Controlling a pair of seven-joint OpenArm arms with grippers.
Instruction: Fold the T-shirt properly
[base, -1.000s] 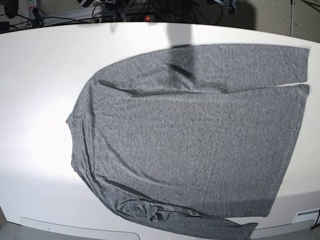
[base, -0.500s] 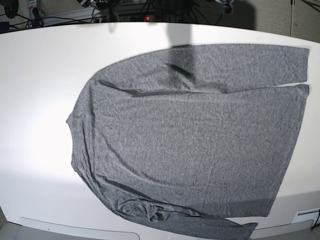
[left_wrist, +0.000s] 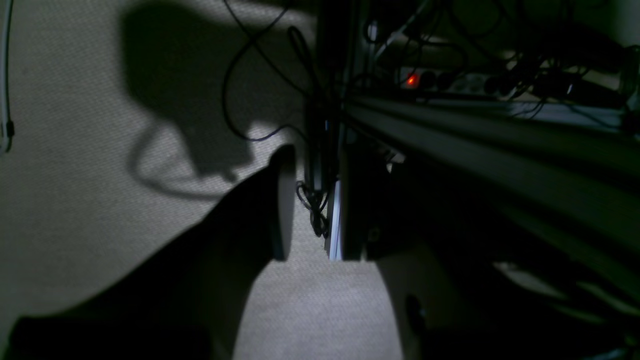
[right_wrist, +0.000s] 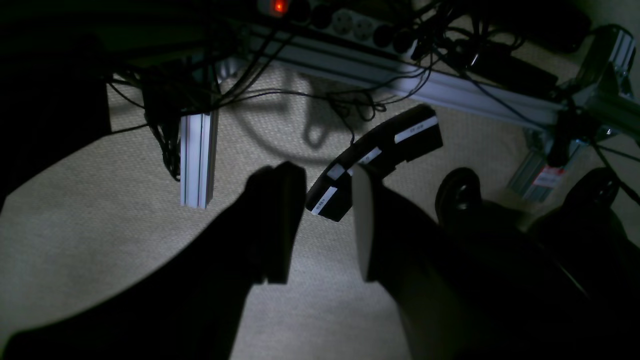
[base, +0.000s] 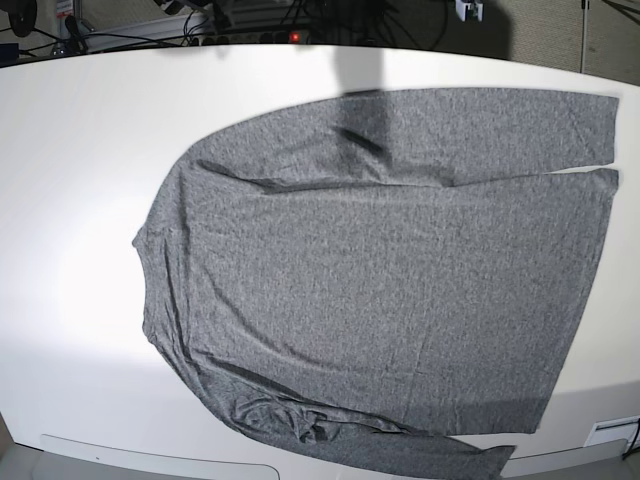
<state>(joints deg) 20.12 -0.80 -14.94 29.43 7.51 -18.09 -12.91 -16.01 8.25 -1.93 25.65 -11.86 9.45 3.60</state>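
T-shirt (base: 380, 270) lies flat and unfolded on the white bench (base: 80, 150), neck end toward base view's left, hem along the right edge. 1 sleeve is folded along the far side, running to the right about level with the hem line. The other sleeve is bunched and wrinkled at the near edge, partly over the bench lip. Some creases near the left shoulder area; body mostly smooth. A dark shadow falls across the far sleeve near the bench's far edge.

No arm is visible over the bench in the base view. Both wrist cameras look at beige carpet (right_wrist: 100, 240) off the bench, not at the cloth.

Right hand (right_wrist: 325, 225): 2 fingers (right_wrist: 277, 225) apart with a clear gap, open, holding nothing. Between and beyond them on the floor, a black curved part with white labels (right_wrist: 380, 150). An aluminium profile leg (right_wrist: 197, 160) and a power strip with a red light (right_wrist: 320, 15) sit behind, cables tangled around.

Left hand (left_wrist: 320, 210): only 1 finger (left_wrist: 280, 205) reads clearly; the other side is lost in dark, so can't tell whether it's open or closed. Cables (left_wrist: 250, 75) and a red indicator light (left_wrist: 411, 79) behind it.
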